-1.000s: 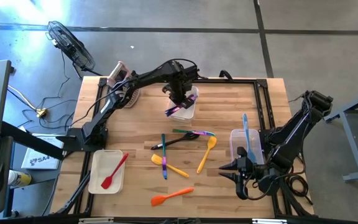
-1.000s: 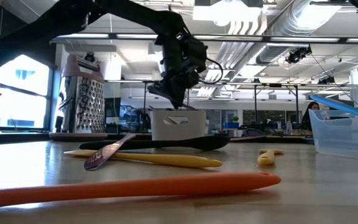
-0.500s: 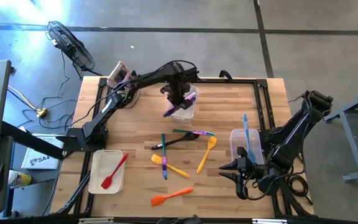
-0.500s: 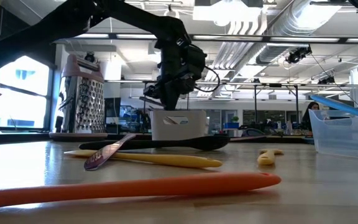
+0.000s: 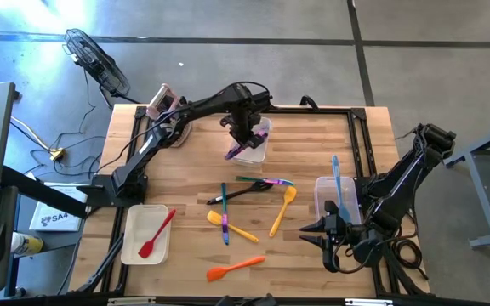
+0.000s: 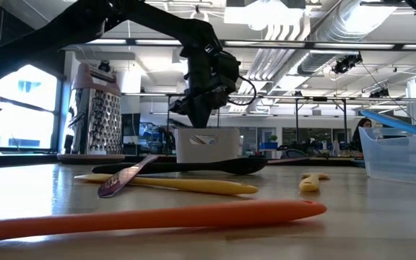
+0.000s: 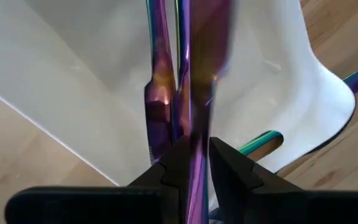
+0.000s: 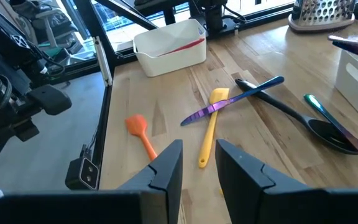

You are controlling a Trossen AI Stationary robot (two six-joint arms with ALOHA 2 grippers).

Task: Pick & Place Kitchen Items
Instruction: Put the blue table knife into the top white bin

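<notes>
We look straight down on the whole bench (image 5: 313,144) from overhead. Our low camera sits level with it, facing the room. Both share the white bin (image 5: 252,146).

We see the left gripper (image 5: 243,134) reached far forward, fingers pinched nearly together. The right gripper (image 5: 328,240) waits raised, its fingers slightly parted

A robotics lab: behind the wooden table (image 6: 381,231), exposed ceiling ducts (image 6: 338,29), glass partitions and workstations.
</notes>
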